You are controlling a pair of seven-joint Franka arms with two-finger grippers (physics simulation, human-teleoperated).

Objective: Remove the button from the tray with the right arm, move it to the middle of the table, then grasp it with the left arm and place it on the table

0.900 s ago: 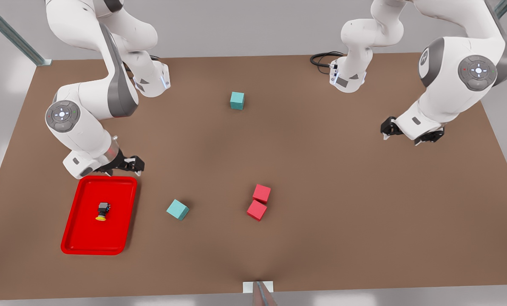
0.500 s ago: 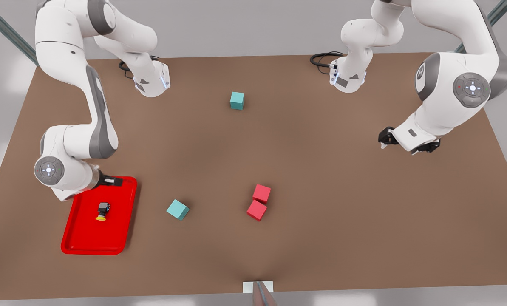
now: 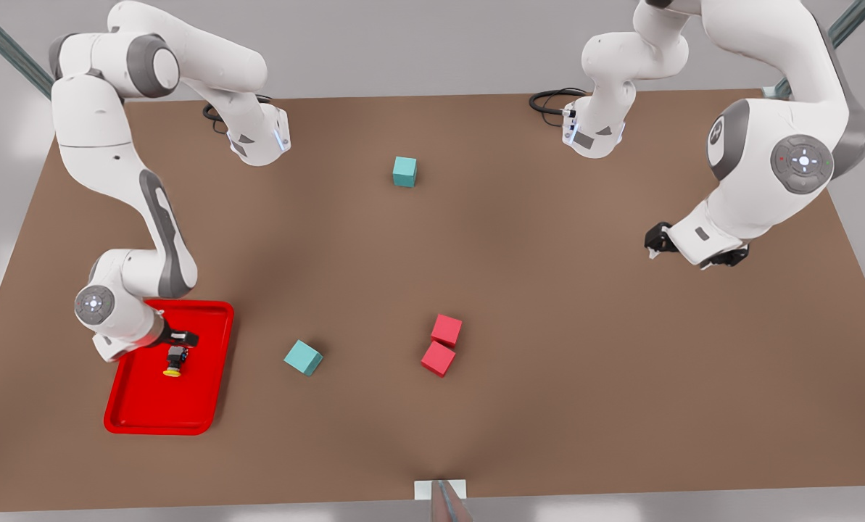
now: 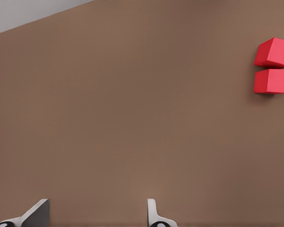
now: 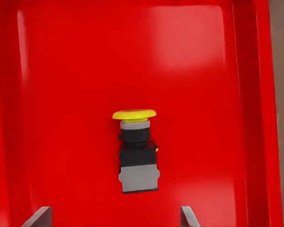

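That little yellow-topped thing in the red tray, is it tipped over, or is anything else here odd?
Yes, the button lies on its side in the tray, its cap facing sideways, not up. The right gripper is over it, fingers open. The left gripper waits, open, above bare table. Nothing looks spilled or damaged.

Two red cubes sit touching each other near the middle. One teal cube sits alone toward the front view's left of them. Another teal cube sits far back. A black cable curls at the back edge.
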